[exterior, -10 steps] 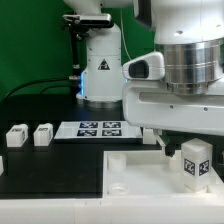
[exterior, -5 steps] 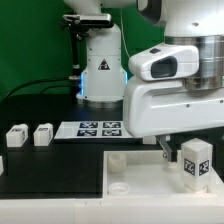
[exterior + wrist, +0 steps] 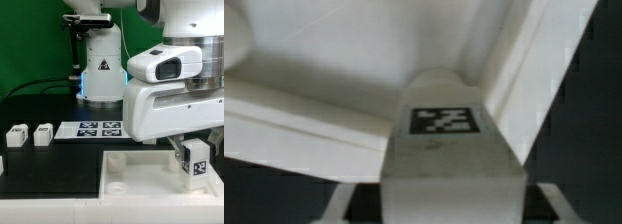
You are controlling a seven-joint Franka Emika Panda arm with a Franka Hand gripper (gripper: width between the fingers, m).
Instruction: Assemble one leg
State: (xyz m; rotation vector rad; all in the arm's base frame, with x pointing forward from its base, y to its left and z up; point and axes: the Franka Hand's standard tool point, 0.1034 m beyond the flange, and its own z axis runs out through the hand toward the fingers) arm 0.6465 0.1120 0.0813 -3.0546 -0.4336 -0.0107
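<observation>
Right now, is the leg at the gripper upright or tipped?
Upright: in the exterior view the leg has its sides close to vertical.

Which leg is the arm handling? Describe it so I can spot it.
Find the big white arm on the exterior view's right; below it, over the flat white tray-like part, the gripper holds the leg. It is upright; two other legs lie on their sides on the black table at that view's left.

At the lower right of the frame, the leg point(image 3: 197, 166) still stands upright. The end effector point(image 3: 188, 153) has turned, close beside it.
</observation>
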